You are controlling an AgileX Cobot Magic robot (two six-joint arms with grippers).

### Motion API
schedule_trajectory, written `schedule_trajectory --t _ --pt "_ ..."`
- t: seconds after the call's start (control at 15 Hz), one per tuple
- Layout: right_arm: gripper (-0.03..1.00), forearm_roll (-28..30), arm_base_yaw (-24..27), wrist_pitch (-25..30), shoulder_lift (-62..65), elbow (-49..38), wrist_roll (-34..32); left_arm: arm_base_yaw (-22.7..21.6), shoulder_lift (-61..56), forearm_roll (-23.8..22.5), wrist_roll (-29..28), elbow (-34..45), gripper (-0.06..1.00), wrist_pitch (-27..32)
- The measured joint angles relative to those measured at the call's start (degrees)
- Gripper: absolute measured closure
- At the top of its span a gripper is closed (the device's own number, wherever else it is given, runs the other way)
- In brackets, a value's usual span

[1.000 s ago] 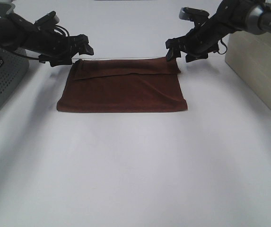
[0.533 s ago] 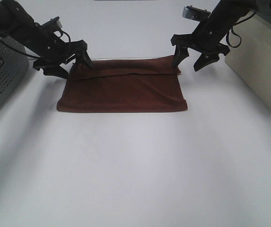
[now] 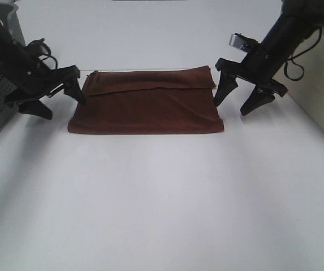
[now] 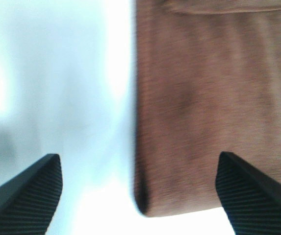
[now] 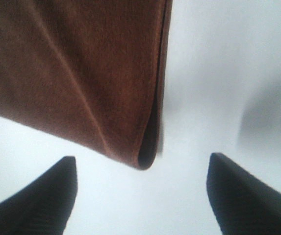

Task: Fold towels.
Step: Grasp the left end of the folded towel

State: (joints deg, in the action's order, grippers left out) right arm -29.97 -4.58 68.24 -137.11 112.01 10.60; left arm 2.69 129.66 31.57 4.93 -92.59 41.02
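The dark red towel (image 3: pixel 146 101) lies folded flat on the white table (image 3: pixel 162 203), in the upper middle of the high view. The left gripper (image 3: pixel 61 105) is just beside the towel's left edge, its fingers spread wide and holding nothing. The right gripper (image 3: pixel 232 107) is just beside the right edge, also spread wide and empty.

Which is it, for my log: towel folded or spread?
Folded. The towel lies layered: an upper edge crosses its far side; wrist views show doubled corners.
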Motion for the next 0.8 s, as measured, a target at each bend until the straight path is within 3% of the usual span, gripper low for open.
schedule_trajectory --t 0.2,0.47,0.8 --pt "0.27 -8.0 1.5 -3.7 3.4 -10.1 8.7 -2.6 -0.7 -0.5 0.2 2.8 0.16 0.6" --pt "0.27 -9.5 0.7 -7.6 3.3 -12.9 9.7 -0.5 -0.7 -0.5 1.5 2.8 0.16 1.0" --pt "0.28 -11.5 0.6 -10.7 1.3 -13.0 10.7 3.9 -0.7 -0.3 1.3 2.8 0.17 -8.1"
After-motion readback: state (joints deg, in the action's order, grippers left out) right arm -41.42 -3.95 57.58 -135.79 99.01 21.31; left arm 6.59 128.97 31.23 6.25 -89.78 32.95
